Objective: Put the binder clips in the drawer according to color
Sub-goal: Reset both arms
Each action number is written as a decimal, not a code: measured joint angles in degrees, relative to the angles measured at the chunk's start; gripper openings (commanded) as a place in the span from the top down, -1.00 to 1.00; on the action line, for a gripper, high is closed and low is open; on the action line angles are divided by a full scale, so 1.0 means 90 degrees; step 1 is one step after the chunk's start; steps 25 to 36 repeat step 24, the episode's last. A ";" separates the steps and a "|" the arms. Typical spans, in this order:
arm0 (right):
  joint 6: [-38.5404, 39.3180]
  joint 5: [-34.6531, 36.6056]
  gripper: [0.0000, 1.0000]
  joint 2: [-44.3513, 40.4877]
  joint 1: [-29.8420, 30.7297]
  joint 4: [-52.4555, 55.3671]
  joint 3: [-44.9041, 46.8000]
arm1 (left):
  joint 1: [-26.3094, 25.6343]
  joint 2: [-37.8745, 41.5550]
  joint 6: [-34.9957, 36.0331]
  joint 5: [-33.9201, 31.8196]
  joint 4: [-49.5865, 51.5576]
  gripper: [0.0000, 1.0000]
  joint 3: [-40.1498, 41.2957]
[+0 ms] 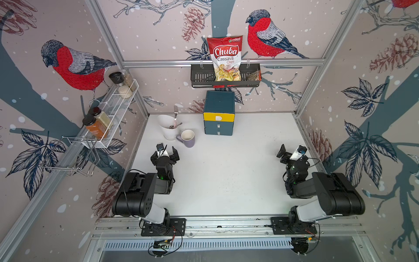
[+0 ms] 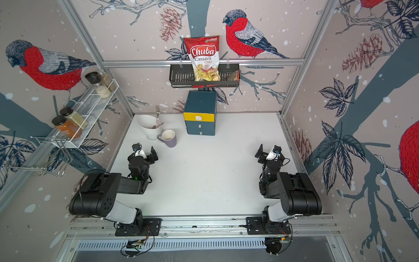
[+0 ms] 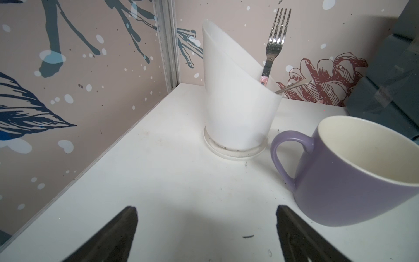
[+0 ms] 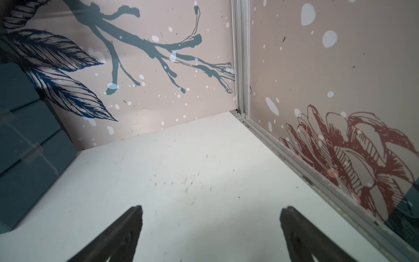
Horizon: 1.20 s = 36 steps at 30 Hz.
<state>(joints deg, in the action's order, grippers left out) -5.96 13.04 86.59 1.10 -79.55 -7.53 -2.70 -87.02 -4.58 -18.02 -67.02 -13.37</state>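
Both grippers hang over the tabletop [image 1: 226, 177] with jaws spread wide and nothing between them: the left gripper [image 3: 206, 211] and the right gripper [image 4: 212, 209]. The drawer [image 1: 218, 118] stands shut at the far edge, ahead-right of the left gripper and ahead-left of the right gripper, its three fronts facing the arms. The left looks slightly nearer, though a purple mug [image 3: 351, 181] sits just ahead-right of it. No binder clips show in any view, so where they lie cannot be told.

Left pincer [image 3: 206, 212] and right pincer [image 4: 212, 211] both spread wide, empty, hovering low
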 measured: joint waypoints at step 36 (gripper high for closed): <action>-0.0034 0.0855 -1.00 0.0027 0.0221 0.0750 -0.0437 | 0.0012 -0.0010 0.0061 0.0219 -0.0015 -0.97 -0.0041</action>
